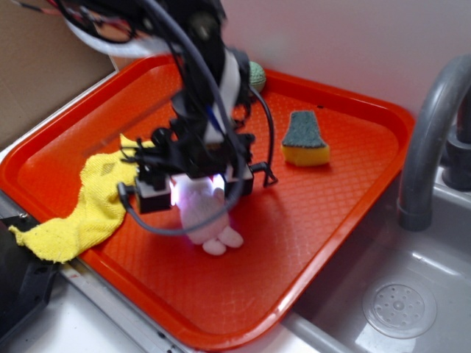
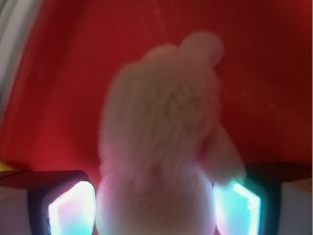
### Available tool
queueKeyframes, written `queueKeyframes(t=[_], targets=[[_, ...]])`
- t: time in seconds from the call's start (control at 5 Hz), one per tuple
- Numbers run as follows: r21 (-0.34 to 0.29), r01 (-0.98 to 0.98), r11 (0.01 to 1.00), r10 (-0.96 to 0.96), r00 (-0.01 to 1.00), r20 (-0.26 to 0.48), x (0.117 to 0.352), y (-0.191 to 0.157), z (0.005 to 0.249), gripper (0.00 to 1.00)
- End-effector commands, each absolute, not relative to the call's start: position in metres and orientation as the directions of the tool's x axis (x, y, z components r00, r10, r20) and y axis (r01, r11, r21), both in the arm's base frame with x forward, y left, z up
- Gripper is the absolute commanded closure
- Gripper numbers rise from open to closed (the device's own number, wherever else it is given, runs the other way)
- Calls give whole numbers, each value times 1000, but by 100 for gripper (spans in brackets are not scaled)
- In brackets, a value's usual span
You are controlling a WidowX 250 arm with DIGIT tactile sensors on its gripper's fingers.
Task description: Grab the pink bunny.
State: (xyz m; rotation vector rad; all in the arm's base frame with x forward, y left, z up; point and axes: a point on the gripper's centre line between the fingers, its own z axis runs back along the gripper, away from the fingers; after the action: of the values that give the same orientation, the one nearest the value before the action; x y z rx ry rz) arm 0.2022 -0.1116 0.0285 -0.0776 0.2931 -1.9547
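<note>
The pink bunny [image 1: 208, 220] is a pale fluffy plush standing on the orange tray [image 1: 331, 220], with its stubby feet near the tray floor. My gripper [image 1: 197, 195] reaches down over it from above. In the wrist view the bunny [image 2: 161, 122] fills the middle of the frame, blurred, against the red tray. Its body sits between my two glowing pads [image 2: 71, 210], and both pads press against its sides. My gripper [image 2: 154, 208] is shut on the plush. The arm hides the bunny's upper part in the exterior view.
A yellow cloth [image 1: 88, 206] lies over the tray's left rim. A green-topped yellow sponge [image 1: 305, 140] sits at the back right and a green knitted ball [image 1: 256, 73] at the back rim. A grey faucet [image 1: 430, 140] and sink [image 1: 397, 301] stand to the right.
</note>
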Motion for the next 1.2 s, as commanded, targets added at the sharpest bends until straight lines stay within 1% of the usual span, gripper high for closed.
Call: queueKeyframes(t=[0.0, 0.2, 0.4, 0.6, 0.8, 1.0], targets=[[-230, 916, -330, -926, -362, -111, 180, -115, 5, 88], [-198, 938, -284, -949, -305, -83, 178, -113, 6, 100], [-128, 975, -180, -981, -187, -46, 180, -107, 19, 100], [10, 998, 54, -997, 53, 54, 204, -72, 64, 100], [11, 954, 300, -952, 298, 68, 230, -37, 114, 100], [42, 849, 526, -850, 523, 72, 219, -13, 156, 100]])
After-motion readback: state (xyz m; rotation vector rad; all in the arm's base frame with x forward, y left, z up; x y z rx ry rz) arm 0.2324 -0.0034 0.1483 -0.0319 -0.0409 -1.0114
